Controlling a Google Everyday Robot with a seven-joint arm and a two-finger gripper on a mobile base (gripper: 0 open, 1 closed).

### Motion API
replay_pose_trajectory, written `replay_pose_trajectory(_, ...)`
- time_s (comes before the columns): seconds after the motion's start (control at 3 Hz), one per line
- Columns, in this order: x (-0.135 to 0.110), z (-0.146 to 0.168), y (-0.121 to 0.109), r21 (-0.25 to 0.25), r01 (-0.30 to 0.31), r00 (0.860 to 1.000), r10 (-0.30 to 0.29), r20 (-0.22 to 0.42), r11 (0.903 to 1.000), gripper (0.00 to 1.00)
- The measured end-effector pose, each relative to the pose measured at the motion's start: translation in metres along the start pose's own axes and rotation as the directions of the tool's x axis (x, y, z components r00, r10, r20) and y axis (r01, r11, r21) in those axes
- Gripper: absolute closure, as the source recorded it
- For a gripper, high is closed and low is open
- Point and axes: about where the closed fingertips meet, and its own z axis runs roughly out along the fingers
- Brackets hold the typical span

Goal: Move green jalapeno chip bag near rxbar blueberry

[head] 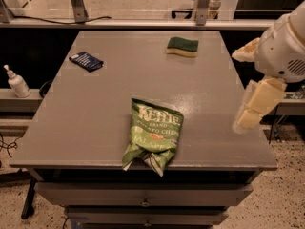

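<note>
1. Green and crinkled, the green jalapeno chip bag point(153, 135) lies flat at the near edge of the grey table point(214, 104), its twisted lower end hanging just over the front lip. The rxbar blueberry point(86, 61) sits well apart from it, toward the far left of the tabletop.
2. The step in hand appears to be the approach, since nothing is grasped yet.
3. To do it well, I would bring the gripper point(236, 92) leftward and down over the bag's upper body, where it rests fully on the table, rather than over the overhanging tail, which could slip or drag the bag off the edge.
4. A pinch across a raised crease should hold better than one on the flat, slick face.
5. The carry should then run diagonally to the far left and stop just beside the bar without landing on it or nudging it. The green-and-yellow sponge point(182, 46) at the far side lies off that path.
6. The white arm point(286, 46) enters from the right, beyond the table's right edge and above it.
7. Its two cream fingers point(257, 104) point leftward toward the table, spread wide apart with nothing between them, so the pincer is released.
</note>
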Motion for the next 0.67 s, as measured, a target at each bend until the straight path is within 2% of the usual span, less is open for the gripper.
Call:
replay_pose_trajectory(0.33, -0.026, 0.037, 0.014, -0.086, 0.014, 0.991, -0.002, 0.134, 0.9962, 0.00)
replay_pose_trajectory(0.67, -0.048, 0.074, 0.030, -0.168, 0.048, 0.978, -0.012, 0.210, 0.9846, 0.00)
